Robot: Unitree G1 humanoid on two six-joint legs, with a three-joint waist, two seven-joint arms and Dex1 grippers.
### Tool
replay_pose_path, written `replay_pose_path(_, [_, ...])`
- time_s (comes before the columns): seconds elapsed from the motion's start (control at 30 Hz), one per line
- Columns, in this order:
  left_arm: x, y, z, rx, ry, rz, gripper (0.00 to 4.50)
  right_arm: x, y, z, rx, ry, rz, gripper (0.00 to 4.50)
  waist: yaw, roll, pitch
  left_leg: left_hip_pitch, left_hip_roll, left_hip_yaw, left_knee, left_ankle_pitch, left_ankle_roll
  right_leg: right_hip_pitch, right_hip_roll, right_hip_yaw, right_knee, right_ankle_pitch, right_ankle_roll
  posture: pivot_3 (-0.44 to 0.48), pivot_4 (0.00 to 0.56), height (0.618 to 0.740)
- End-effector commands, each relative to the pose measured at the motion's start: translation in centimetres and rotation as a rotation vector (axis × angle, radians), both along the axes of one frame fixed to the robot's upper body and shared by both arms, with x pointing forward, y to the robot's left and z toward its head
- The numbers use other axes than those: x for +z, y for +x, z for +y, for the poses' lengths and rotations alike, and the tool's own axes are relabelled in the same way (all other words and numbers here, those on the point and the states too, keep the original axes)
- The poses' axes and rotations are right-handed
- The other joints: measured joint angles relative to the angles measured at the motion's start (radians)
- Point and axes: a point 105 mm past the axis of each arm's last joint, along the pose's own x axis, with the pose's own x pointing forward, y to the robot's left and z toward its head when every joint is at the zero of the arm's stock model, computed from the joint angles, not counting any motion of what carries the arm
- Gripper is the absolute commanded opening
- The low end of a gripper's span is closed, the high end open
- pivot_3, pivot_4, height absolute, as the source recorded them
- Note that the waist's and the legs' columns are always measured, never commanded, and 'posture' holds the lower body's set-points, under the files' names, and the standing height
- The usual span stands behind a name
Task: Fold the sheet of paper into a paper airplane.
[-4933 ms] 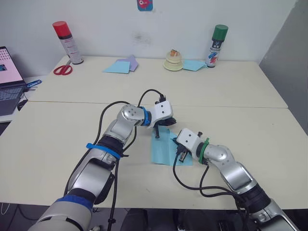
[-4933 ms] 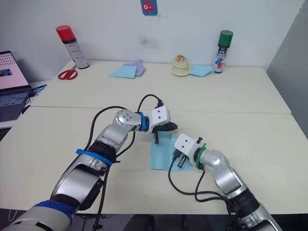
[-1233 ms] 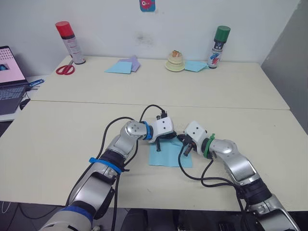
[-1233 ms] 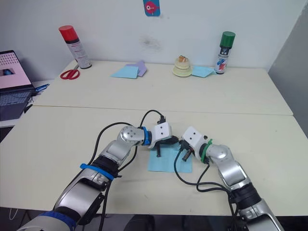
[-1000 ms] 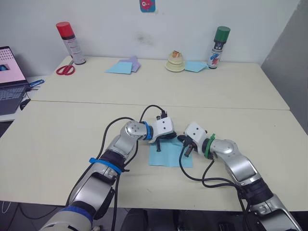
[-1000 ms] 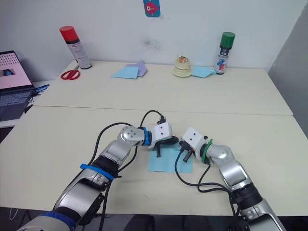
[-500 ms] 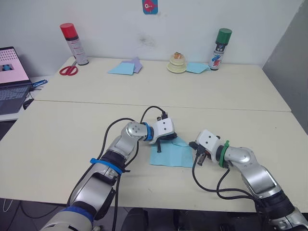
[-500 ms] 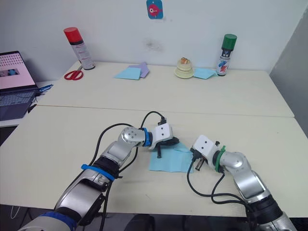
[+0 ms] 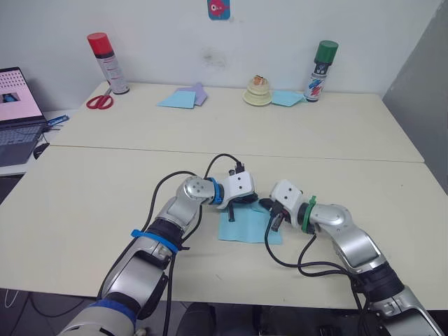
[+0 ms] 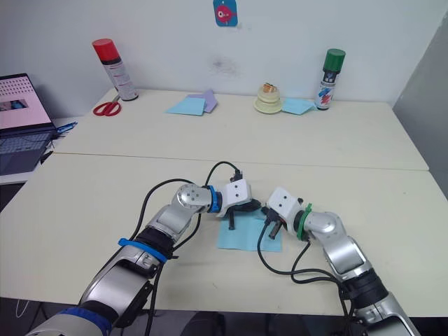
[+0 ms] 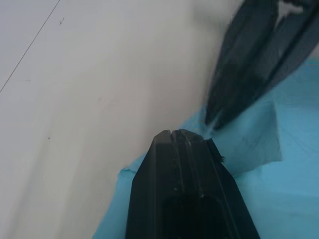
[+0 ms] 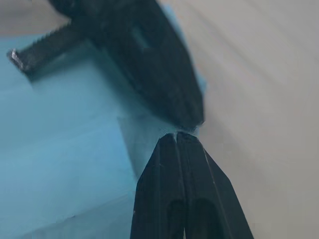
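The sheet of paper (image 9: pixel 246 229) lies flat, light blue and creased, on the near table between my two arms. A small corner flap (image 11: pixel 254 144) is folded over at its far edge. My left gripper (image 9: pixel 243 204) is shut, its tip (image 11: pixel 172 133) resting on the paper's far edge. My right gripper (image 9: pixel 269 209) is also shut, and its tip (image 12: pixel 177 134) sits at the same far corner of the paper. The two tips nearly touch. I cannot tell whether either tip pinches paper.
Along the far edge of the table stand a red spray can (image 9: pixel 100 52), scissors (image 9: pixel 100 102), flat light-blue (image 9: pixel 175 100) and lilac (image 9: pixel 196 91) sheets, a small cream stack (image 9: pixel 257 91) and a green spray can (image 9: pixel 320 61). A laptop (image 9: pixel 14 112) sits at far left.
Half a second ago my right gripper was off the paper to its right. It has swung back left to the paper's far corner, beside the left gripper. The left gripper has stayed put.
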Motion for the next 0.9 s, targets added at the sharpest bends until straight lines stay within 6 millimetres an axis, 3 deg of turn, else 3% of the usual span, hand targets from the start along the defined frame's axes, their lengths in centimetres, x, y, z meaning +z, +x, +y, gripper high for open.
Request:
replay_pose_path(0.03, [-3.6,-1.4,0.9,-0.009,0.110,0.100,0.00,-1.1,-0.4,-1.0,-0.014,-0.050,0.043,0.03,0.000,0.000,0.000,0.000,0.000,0.000,0.000,0.000,0.000,0.000,0.000,0.000,0.000,0.000,0.000,0.000,0.150,0.729])
replay_pose_path(0.27, [-3.7,-1.4,1.1,-0.004,0.113,0.103,0.00,-3.2,-1.9,-4.1,-0.077,-0.115,0.159,0.03,0.001,0.000,-0.001,0.000,0.000,-0.001,0.000,0.000,0.000,0.001,0.000,0.000,0.000,0.000,0.000,0.000,0.150,0.729])
replay_pose_path(0.37, [-3.8,-1.4,1.1,-0.006,0.113,0.104,0.00,-2.7,-2.2,-3.9,-0.059,-0.104,0.141,0.03,0.001,0.000,-0.003,0.001,0.000,-0.001,0.000,0.000,0.000,0.001,0.000,0.000,0.000,0.000,0.000,0.000,0.150,0.729])
replay_pose_path(0.5, [-3.7,-1.4,1.0,-0.009,0.113,0.101,0.00,2.4,-1.7,-0.9,0.031,0.078,-0.093,0.03,0.000,0.000,-0.004,0.001,0.000,-0.001,0.000,0.000,0.000,0.001,0.000,-0.001,0.000,0.000,0.000,0.000,0.150,0.729])
replay_pose_path(0.6, [-3.6,-1.4,0.9,-0.011,0.111,0.099,0.00,3.8,-1.6,-0.5,0.052,0.092,-0.162,0.03,-0.001,0.001,-0.003,0.001,0.000,-0.001,0.000,0.000,0.000,0.000,0.000,-0.001,0.001,0.000,0.000,0.000,0.150,0.729])
replay_pose_path(0.7, [-3.4,-1.3,0.9,-0.015,0.108,0.094,0.00,3.4,-1.6,-0.2,0.061,0.072,-0.145,0.03,-0.001,0.001,-0.003,0.000,0.000,0.000,0.000,0.000,0.000,0.000,0.000,0.000,0.000,0.000,0.000,0.000,0.150,0.729])
replay_pose_path(0.9, [-2.5,-1.3,0.4,-0.027,0.085,0.077,0.00,0.4,-1.0,0.4,0.053,-0.005,-0.058,0.03,0.000,0.001,-0.003,0.000,0.000,-0.001,0.000,0.000,0.000,0.000,0.000,-0.001,0.000,0.000,0.000,0.000,0.150,0.729])
